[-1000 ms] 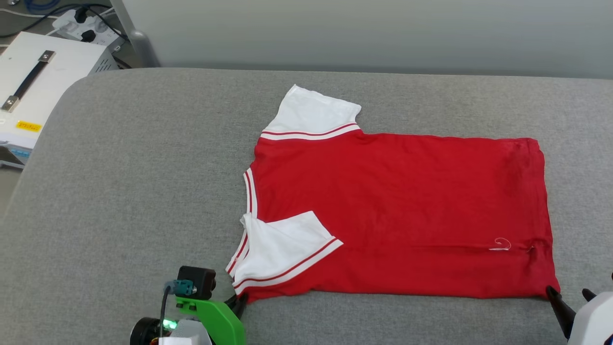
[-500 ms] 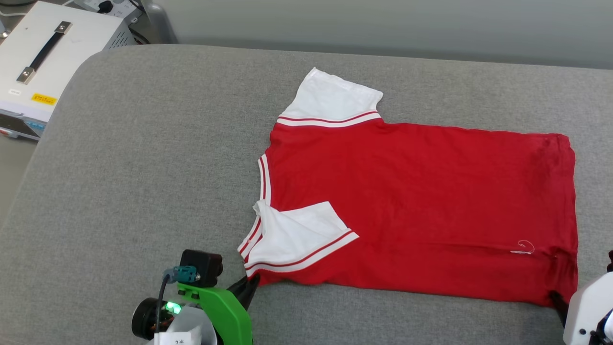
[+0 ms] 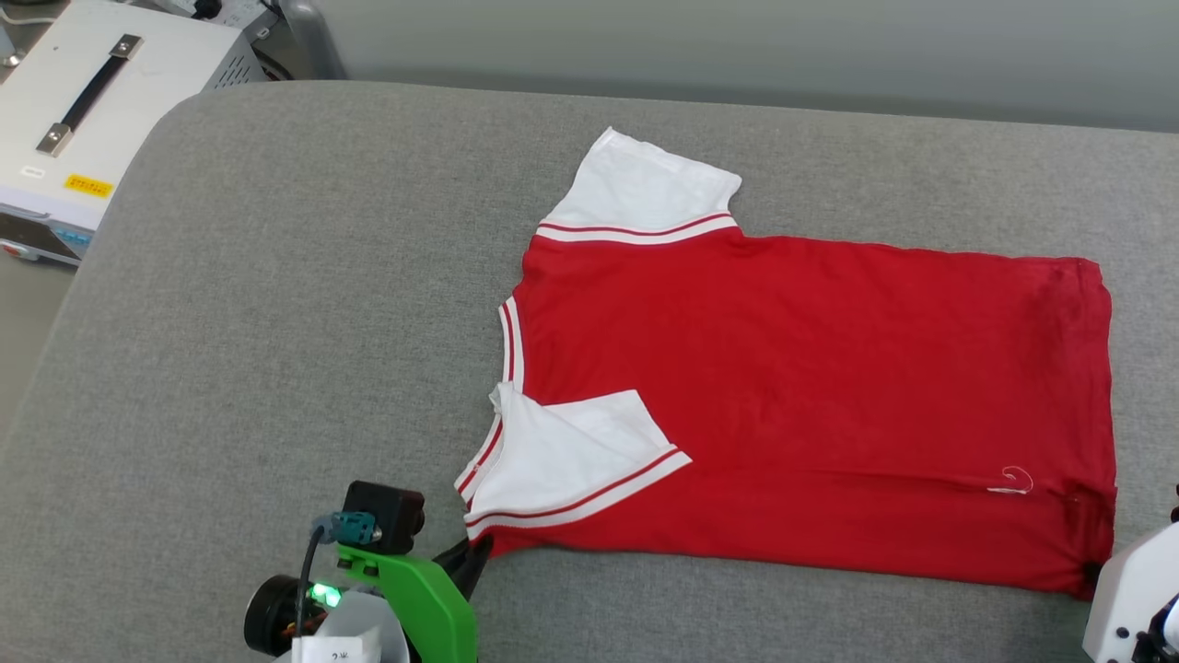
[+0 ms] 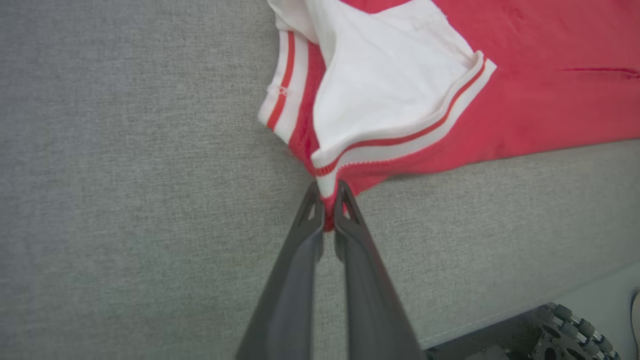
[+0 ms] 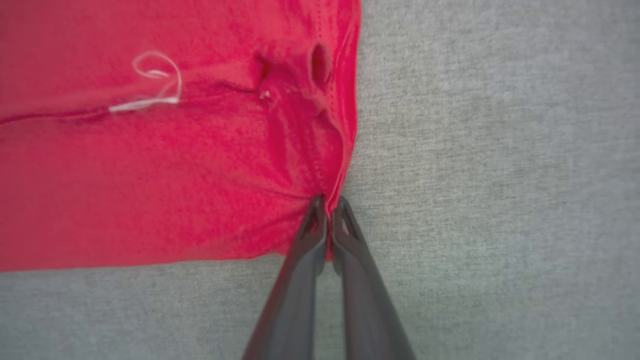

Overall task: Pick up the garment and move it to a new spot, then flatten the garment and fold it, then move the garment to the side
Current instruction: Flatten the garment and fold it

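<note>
The garment [image 3: 792, 396] lies spread on the grey padded surface, plain red side up. One white sleeve points toward the far edge and the other is folded over the body. My left gripper [image 3: 477, 552] is shut on the near shoulder corner, where its fingertips [image 4: 345, 197] pinch red cloth and striped trim [image 4: 400, 142]. My right gripper [image 5: 327, 202] is shut on the near hem corner of the garment [image 5: 165, 175]; in the head view its white wrist [image 3: 1128, 594] sits at the lower right beside that corner. A loose white thread [image 5: 150, 90] lies near the hem.
A white equipment box [image 3: 83, 129] with a black handle stands off the surface at the far left. The grey padded surface [image 3: 276, 322] stretches wide to the garment's left. Its near edge and a wheeled base [image 4: 565, 330] show in the left wrist view.
My right gripper has closed from open onto the near hem corner. The head camera has shifted, so the whole scene sits differently. The left gripper keeps its hold on the shoulder corner.
</note>
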{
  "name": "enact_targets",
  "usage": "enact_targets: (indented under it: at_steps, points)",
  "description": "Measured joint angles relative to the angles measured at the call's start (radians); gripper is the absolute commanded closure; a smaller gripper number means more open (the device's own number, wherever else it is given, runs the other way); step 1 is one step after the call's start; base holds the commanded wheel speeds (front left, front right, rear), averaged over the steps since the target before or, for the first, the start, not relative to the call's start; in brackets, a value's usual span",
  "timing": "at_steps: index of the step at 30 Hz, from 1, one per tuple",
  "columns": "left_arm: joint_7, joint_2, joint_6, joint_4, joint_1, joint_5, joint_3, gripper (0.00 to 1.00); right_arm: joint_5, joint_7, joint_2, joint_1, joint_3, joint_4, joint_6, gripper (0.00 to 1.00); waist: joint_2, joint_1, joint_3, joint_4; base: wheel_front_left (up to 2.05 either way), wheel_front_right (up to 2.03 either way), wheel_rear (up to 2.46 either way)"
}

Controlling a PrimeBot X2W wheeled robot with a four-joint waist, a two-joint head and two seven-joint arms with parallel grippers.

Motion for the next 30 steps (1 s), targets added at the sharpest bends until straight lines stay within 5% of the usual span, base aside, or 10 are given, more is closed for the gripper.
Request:
enact_targets:
  at_steps: [29, 30]
  points:
    - [0.097, 0.034, 0.015, 0.044, 0.128, -0.081, -0.059, 1.00, 0.030, 0.167, 0.025, 0.183, -0.064, -0.152, 0.000, 1.00, 0.0000, 0.0000, -0.164, -0.030, 0.00, 0.00, 0.00]
    - [0.094, 0.033, 0.013, 0.049, 0.128, -0.081, -0.059, 0.83, 0.027, 0.159, 0.027, 0.183, -0.066, -0.149, 0.000, 0.62, 0.0000, 0.0000, -0.165, -0.030, 0.00, 0.00, 0.00]
